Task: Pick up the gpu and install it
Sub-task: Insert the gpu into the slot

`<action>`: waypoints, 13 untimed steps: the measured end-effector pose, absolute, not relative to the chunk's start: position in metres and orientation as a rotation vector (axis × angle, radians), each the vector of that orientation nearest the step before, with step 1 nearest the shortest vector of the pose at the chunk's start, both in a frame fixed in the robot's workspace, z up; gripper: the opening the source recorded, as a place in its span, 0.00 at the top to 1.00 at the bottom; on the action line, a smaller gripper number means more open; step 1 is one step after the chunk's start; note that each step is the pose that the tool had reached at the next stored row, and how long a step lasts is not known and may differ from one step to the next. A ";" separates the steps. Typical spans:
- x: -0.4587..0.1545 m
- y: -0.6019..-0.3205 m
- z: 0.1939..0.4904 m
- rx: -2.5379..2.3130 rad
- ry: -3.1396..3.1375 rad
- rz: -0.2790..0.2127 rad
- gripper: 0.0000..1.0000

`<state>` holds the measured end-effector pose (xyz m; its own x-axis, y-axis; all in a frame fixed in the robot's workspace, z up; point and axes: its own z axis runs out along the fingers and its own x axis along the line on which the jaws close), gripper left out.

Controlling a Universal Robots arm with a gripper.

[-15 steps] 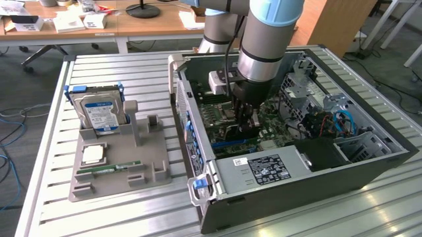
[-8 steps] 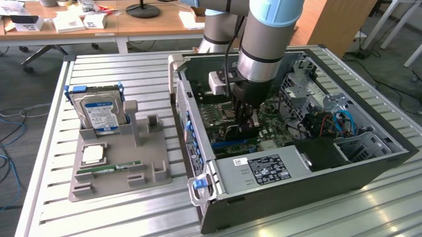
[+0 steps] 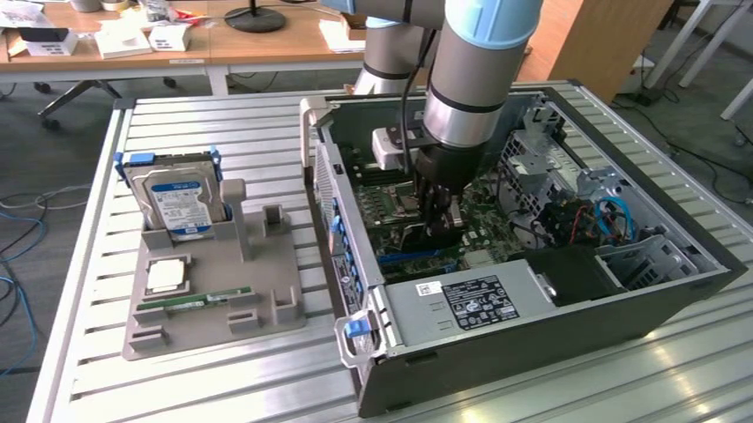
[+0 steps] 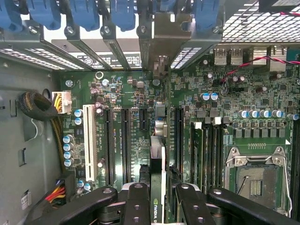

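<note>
On the slatted table (image 3: 235, 374), the open computer case (image 3: 553, 344) leaves clear room between its walls and the arm (image 3: 477, 62), and inside it, over the motherboard (image 4: 117, 89), the gripper (image 3: 438, 218) has its jaws partly closed on the gpu (image 4: 158, 159), held edge-on among the long black slots (image 4: 125, 140).

We log the gripper fingers (image 4: 137, 202) as matt black and the gpu (image 4: 158, 168) edge as pale and smooth. Motherboard (image 4: 136, 89): glossy green board. CPU socket (image 4: 255, 180) frame: shiny metal. Slot clips (image 4: 84, 14): smooth blue plastic. Computer case (image 3: 553, 339): matt dark grey metal. Table (image 3: 224, 123): brushed aluminium slats. Parts holder (image 3: 200, 330): matt grey plastic. Hard drive (image 3: 176, 204): silver metal, glossy label.
</note>
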<state>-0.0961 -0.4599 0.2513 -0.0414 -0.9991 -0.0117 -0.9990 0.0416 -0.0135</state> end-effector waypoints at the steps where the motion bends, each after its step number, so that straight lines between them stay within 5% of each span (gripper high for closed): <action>1: -0.096 -0.460 0.251 -2.163 2.254 -0.003 0.74; 13: -0.096 -0.460 0.257 -2.162 2.254 -0.002 0.74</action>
